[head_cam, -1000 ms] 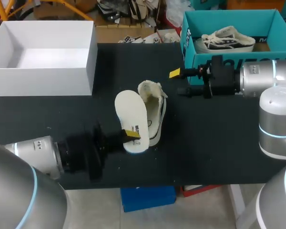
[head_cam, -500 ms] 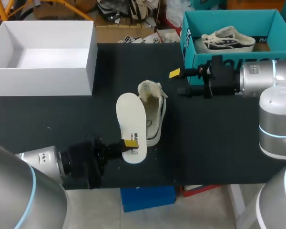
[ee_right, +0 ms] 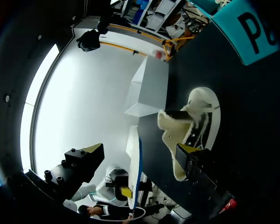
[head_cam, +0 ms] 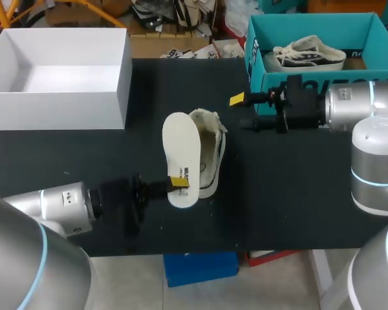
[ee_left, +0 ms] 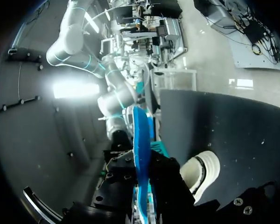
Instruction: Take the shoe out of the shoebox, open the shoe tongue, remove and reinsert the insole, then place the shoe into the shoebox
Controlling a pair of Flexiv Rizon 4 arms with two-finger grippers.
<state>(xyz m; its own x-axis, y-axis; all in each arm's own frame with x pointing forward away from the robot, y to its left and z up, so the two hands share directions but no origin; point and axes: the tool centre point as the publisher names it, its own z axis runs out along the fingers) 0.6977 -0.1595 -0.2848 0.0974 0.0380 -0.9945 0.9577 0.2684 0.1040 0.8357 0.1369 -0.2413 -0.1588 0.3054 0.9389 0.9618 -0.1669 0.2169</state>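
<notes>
White insole (head_cam: 183,147), flat side up, is pinched at its heel end by the left gripper (head_cam: 176,183), whose yellow-tipped fingers press on it from both sides near the table's (head_cam: 291,187) six o'clock edge. Just beside it, at its three o'clock, lies the cream shoe (head_cam: 211,154). Farther on, at the shoe's two o'clock, the right gripper (head_cam: 241,110) hangs with its fingers spread wide, holding nothing. At the table's ten o'clock stands a white box (head_cam: 64,106); at one o'clock a teal shoebox (head_cam: 266,82) holds a sneaker (head_cam: 308,53).
</notes>
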